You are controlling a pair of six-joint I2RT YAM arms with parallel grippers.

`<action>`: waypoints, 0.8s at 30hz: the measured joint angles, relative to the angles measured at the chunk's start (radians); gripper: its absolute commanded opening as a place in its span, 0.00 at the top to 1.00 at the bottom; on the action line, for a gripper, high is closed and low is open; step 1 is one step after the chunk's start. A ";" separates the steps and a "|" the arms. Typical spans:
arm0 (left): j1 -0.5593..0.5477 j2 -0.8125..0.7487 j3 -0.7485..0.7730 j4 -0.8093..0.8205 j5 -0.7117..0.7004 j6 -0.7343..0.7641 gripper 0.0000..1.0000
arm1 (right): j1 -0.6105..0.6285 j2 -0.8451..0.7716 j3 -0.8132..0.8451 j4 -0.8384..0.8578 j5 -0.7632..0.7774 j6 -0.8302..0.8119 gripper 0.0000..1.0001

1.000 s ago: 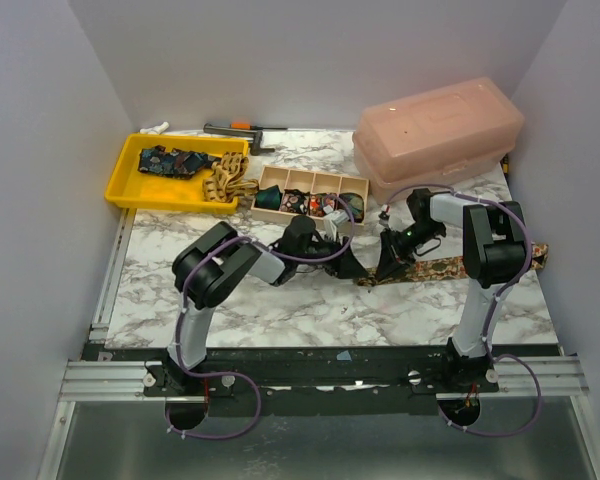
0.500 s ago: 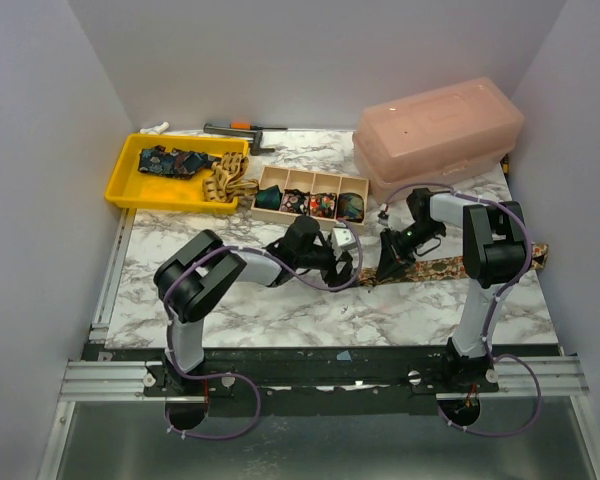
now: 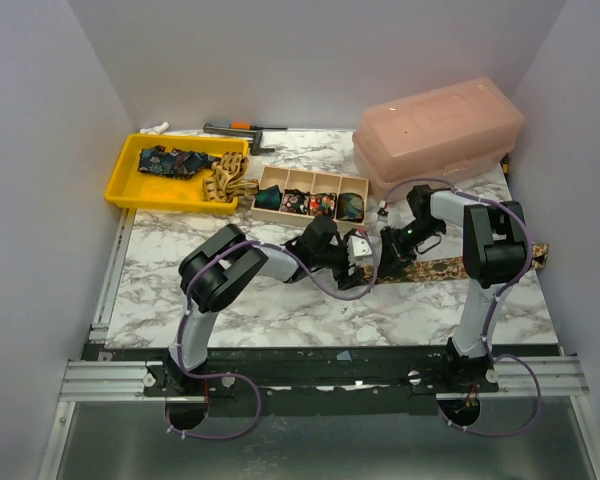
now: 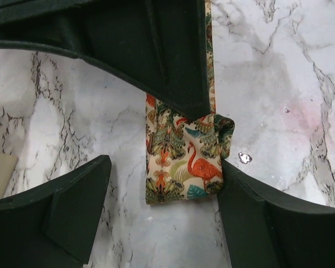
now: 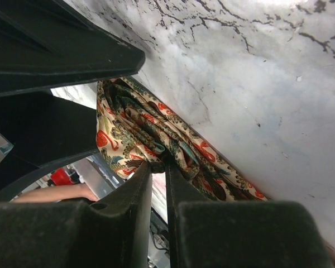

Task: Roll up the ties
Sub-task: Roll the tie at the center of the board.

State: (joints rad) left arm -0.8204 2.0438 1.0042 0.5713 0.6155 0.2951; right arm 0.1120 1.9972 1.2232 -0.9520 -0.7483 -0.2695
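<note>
A tan tie (image 3: 450, 267) with a flamingo and leaf print lies flat on the marble table, running right to the table edge. Its left end (image 4: 184, 167) is folded over. My right gripper (image 3: 388, 256) is shut on this folded end; in the right wrist view the cloth (image 5: 151, 134) is pinched at the fingertips (image 5: 159, 165). My left gripper (image 3: 356, 264) is open. Its jaws straddle the tie end in the left wrist view (image 4: 163, 178), with the right-hand finger (image 4: 257, 212) touching the cloth's edge. Rolled ties (image 3: 325, 205) sit in a wooden divider box (image 3: 311, 184).
A yellow tray (image 3: 130, 190) at the back left holds a dark blue tie (image 3: 170, 160) and a tan one (image 3: 226, 178). A pink lidded box (image 3: 440, 135) stands at the back right. A tool (image 3: 242, 128) lies by the back wall.
My left gripper has moved right, up to the tie's folded end, and its elbow has swung. The right gripper has stayed in place on the tie.
</note>
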 measured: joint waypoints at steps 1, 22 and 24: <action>0.000 0.005 0.012 -0.011 0.005 0.006 0.26 | 0.000 0.000 0.001 0.000 0.000 -0.003 0.84; -0.024 0.060 0.130 -0.138 0.089 0.002 0.09 | 0.000 0.000 0.006 0.001 0.003 -0.016 0.84; -0.024 0.060 0.122 -0.129 0.103 0.009 0.05 | 0.000 0.000 0.006 0.001 0.003 -0.016 0.84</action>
State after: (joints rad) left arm -0.8448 2.1036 1.1259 0.4419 0.7185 0.3042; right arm 0.1120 1.9972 1.2293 -0.9508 -0.7452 -0.2859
